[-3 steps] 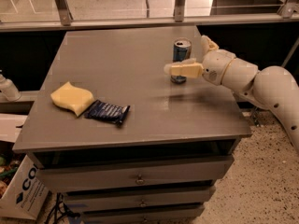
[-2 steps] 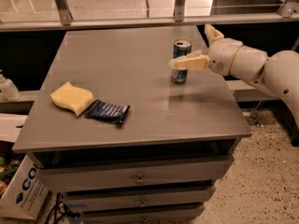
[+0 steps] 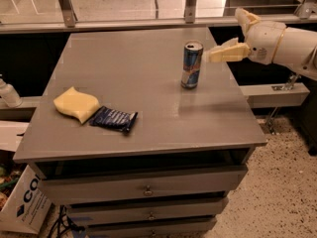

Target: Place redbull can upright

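Note:
The redbull can (image 3: 191, 65), blue and silver with a silver top, stands upright on the grey table (image 3: 148, 118) toward its right side. My gripper (image 3: 224, 34) is just right of the can's top, apart from it, at the table's right edge. Its cream fingers (image 3: 229, 52) are spread, and it is open and empty. One finger points at the can's rim, the other points up and back.
A yellow sponge (image 3: 76, 104) and a dark blue snack wrapper (image 3: 114, 118) lie at the table's front left. Drawers (image 3: 143, 190) sit below the tabletop. A cardboard box (image 3: 22, 202) stands on the floor at the left. A rail (image 3: 148, 21) runs behind the table.
My gripper has drawn back to the right and upward, away from the can. The can stays standing upright in the same place.

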`<state>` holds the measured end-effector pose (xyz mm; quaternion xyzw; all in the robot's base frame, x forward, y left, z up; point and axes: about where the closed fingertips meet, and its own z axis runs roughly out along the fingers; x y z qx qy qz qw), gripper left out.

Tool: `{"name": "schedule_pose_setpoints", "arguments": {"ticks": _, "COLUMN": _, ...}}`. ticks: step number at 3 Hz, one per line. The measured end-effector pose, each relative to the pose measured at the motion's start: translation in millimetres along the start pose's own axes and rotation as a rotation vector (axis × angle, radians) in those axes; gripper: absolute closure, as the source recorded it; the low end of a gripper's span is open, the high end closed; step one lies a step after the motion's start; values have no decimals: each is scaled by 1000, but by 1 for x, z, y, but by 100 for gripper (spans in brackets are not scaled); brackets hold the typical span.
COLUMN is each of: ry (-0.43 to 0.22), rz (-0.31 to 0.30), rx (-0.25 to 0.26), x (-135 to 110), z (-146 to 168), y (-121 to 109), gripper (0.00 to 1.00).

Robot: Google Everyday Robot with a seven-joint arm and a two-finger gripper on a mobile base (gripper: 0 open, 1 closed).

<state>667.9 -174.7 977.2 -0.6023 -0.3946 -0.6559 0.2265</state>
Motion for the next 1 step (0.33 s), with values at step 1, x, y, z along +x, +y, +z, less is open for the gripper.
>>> {"name": "schedule_pose_setpoints", "arguments": {"ticks": 1, "ry": 0, "rz": 0, "rx": -1, "x": 0, "z": 0, "y": 0, "gripper": 0}}
